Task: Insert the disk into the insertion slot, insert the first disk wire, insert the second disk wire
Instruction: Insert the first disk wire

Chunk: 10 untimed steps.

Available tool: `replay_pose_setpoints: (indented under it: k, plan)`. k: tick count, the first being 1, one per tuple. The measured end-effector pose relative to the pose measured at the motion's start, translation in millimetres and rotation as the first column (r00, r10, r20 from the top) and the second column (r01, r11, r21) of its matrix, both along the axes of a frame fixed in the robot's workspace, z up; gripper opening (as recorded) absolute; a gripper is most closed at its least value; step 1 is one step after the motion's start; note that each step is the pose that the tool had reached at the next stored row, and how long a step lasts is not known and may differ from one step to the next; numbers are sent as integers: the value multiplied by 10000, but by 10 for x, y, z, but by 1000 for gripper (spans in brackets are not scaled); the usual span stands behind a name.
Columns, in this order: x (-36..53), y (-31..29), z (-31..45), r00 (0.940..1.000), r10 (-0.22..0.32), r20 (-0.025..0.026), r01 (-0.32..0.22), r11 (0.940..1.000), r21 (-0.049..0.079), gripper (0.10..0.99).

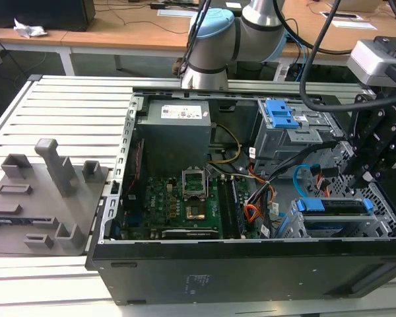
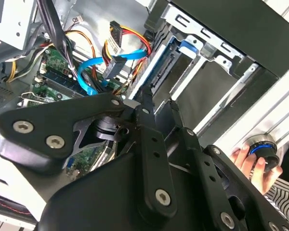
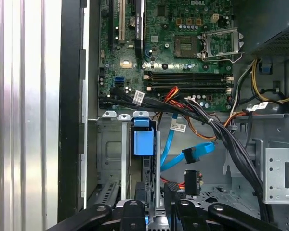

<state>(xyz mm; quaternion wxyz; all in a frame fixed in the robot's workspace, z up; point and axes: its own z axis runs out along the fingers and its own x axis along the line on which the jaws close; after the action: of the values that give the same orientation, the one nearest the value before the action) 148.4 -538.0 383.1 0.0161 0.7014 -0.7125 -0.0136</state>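
The disk (image 1: 334,205) stands on edge inside the insertion slot (image 1: 356,228), its blue carrier tab (image 3: 143,142) showing at the top of the silver cage (image 3: 111,159). My gripper (image 1: 366,178) hangs just above the disk's far end. Its fingertips are a narrow gap apart with nothing between them in both wrist views (image 3: 155,193) (image 2: 160,98). The second disk wire (image 3: 167,144), a light blue loop (image 2: 89,72), ends in a dark plug (image 3: 191,155) lying loose beside the cage. The red-orange first disk wire (image 2: 133,32) runs to another loose dark plug (image 3: 192,182).
The open computer case (image 1: 112,218) lies on a slatted table. A taller grey bay with a blue latch (image 1: 280,113) stands behind the cage. Black cable bundles (image 3: 231,154) cross beside the slot. A grey fixture (image 1: 46,198) sits at the exterior view's left. A hand (image 2: 243,159) rests on a knob.
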Motion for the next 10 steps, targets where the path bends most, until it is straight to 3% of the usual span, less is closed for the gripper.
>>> replay_pose_setpoints:
  k: [5,10]
  plan:
    - [4,158,0,10000,0,0,0,10000,0,302]
    - [4,233,-29,10000,34,0,-34,10000,2,302]
